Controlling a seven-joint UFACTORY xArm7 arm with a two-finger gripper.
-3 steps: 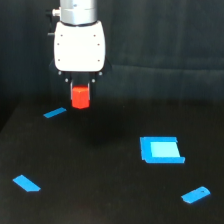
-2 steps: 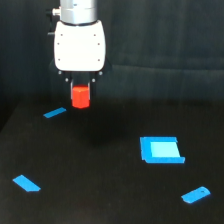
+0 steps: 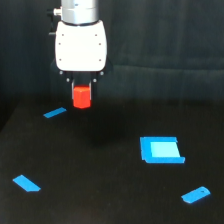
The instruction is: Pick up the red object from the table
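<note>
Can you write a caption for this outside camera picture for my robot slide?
The tool holds the red object up above the black table.

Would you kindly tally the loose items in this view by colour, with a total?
Red: 1, the red object, held in the pincer above the table.
Blue: 4 flat pieces, at and.
Total: 5
</note>
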